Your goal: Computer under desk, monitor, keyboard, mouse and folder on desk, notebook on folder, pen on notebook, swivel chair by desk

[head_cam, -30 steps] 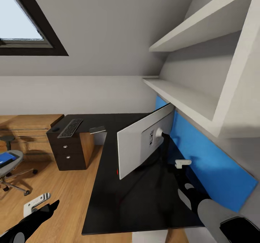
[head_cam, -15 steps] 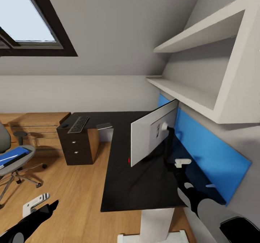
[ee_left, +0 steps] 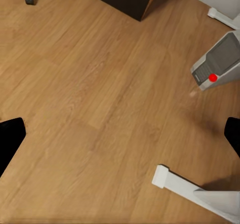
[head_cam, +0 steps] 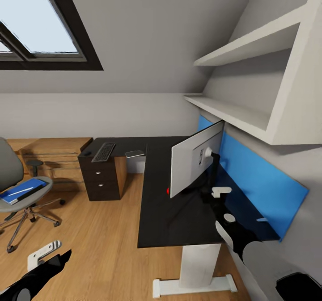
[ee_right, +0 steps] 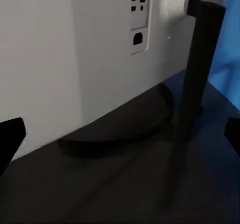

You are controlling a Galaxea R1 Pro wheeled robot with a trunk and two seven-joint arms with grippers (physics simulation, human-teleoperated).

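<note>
The monitor (head_cam: 195,160) stands on the desk (head_cam: 165,211), white back towards the right gripper (head_cam: 221,191), which hangs released just behind it. The left gripper (head_cam: 44,252) is spread open over bare floor (head_cam: 98,238). The keyboard (head_cam: 103,151) lies on the far desk end; the folder (head_cam: 21,190) lies on the chair (head_cam: 13,189), far left. The computer (ee_left: 217,63) stands on the floor.

Sloped grey ceiling w/ skylight (head_cam: 40,28); white shelves (head_cam: 250,55); blue wall panel (head_cam: 259,176); wood floor (head_cam: 98,238).
</note>
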